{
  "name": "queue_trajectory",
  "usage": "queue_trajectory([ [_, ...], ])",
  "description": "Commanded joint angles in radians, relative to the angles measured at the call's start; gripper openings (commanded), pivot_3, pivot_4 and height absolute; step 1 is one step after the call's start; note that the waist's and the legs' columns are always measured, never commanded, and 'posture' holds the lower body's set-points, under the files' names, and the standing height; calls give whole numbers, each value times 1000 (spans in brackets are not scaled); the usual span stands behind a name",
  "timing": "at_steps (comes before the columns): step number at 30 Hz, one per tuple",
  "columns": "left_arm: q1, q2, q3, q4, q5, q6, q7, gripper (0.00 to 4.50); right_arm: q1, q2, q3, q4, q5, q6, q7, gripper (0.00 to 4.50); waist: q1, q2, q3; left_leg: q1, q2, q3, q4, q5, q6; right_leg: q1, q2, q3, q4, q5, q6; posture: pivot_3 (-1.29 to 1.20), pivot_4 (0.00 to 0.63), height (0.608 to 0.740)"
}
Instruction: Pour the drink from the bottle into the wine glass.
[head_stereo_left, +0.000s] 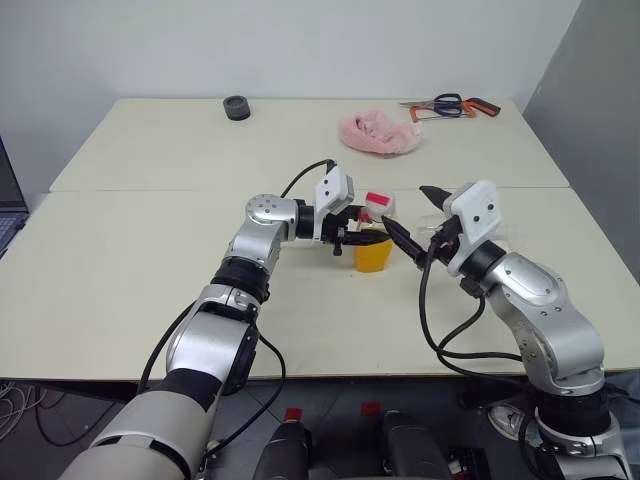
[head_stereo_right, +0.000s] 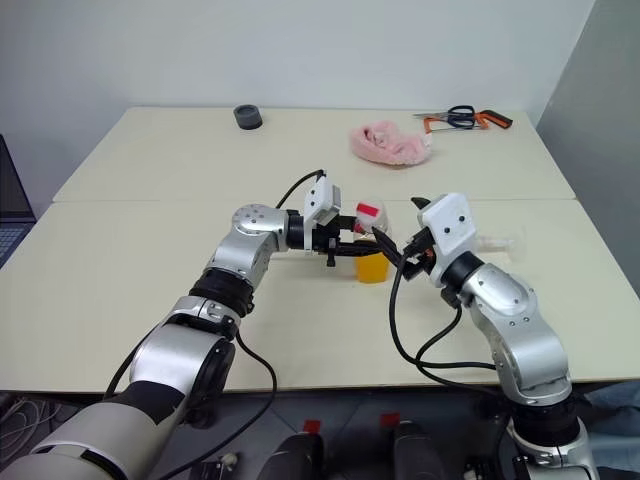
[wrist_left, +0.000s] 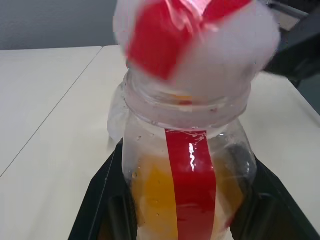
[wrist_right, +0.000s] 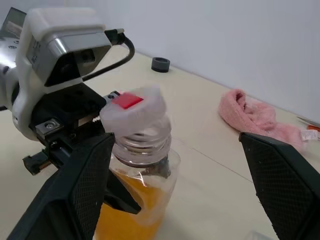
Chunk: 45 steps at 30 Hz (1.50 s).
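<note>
bottle (wrist_left: 187, 165) clamped in left pincer (head_stereo_left: 352, 236); right pincer (head_stereo_left: 418, 225) wide open beside cap.

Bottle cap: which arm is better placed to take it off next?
Right, probably. The left gripper is shut on the bottle, so it is occupied, while the right gripper stands open beside the cap, which is on the neck.
</note>
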Motion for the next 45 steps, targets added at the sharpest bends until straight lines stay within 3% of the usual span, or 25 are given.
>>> queue_trajectory([
  [1,-34,3,11,-16,-6,-18,-5,1768,-31,9,13,-44,18,12,-2,4241,0,0,0,0,0,0,0,0,0,0,0,0,0,0,0,0,150,740],
  [14,-34,7,12,-18,-5,-16,0,1768,-48,3,33,6,-32,-17,-19,4241,1,0,0,0,0,0,0,0,0,0,0,0,0,0,0,0,150,740],
  [28,-28,10,16,-23,-12,-11,5,1768,11,-110,-33,-115,158,144,98,4241,1,0,0,0,0,0,0,0,0,0,0,0,0,0,0,0,150,740],
  [45,-31,3,25,-17,-18,-9,21,1768,13,-120,8,-104,167,166,81,4241,1,0,0,0,0,0,0,0,0,0,0,0,0,0,0,0,150,740],
])
